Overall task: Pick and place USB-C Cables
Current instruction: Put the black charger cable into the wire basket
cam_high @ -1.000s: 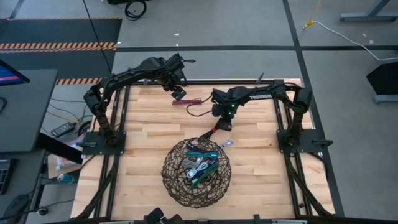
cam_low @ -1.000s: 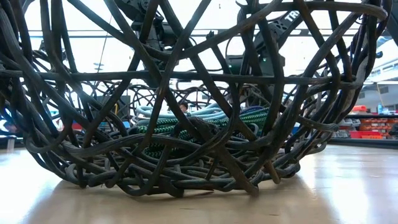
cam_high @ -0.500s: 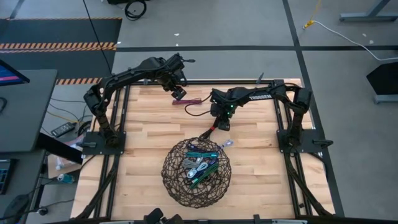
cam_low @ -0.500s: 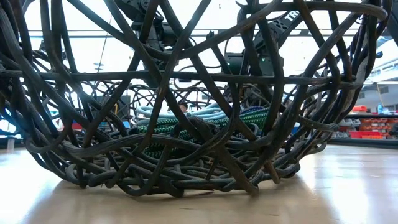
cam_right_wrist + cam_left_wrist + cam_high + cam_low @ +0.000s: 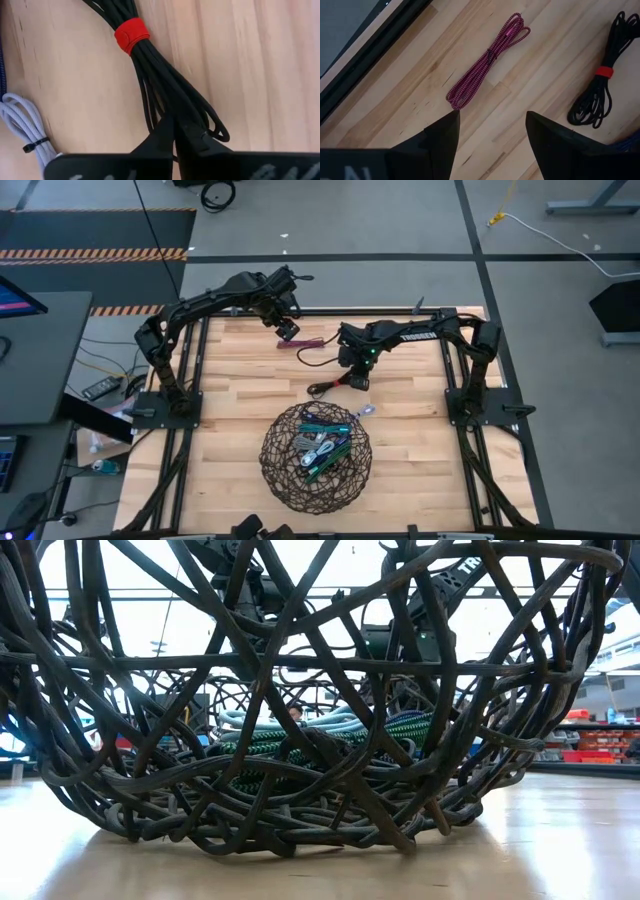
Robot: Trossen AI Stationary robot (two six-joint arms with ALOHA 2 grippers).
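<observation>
A black USB-C cable (image 5: 330,386) with a red tie (image 5: 131,34) lies on the wood table between the basket and the far edge. My right gripper (image 5: 358,380) is shut on its right end. A maroon cable (image 5: 490,52) lies near the far edge. My left gripper (image 5: 492,125) hovers open just above it, touching nothing. The dark wire-mesh basket (image 5: 316,458) at the table's near middle holds several coiled cables (image 5: 330,735). A pale grey cable (image 5: 366,410) lies on the table by the basket's far right rim. My right gripper pinches the black cable's looped end (image 5: 197,117) between its two shut fingers (image 5: 162,135). The fingers come from above, pointing down. The rest of the bundle, with its red tie, stretches away from the fingers toward the table's left, lying on the wood.
The arms' black frames run along the table's left, right and far edges. Bare wood (image 5: 230,395) lies left of the basket, and more of it (image 5: 415,440) to the basket's right.
The black cable's free end has swung away from the basket's far rim toward the table's left. The cable now lies nearly level across the table instead of slanting down to the basket. Its right end has stayed under my right gripper.
</observation>
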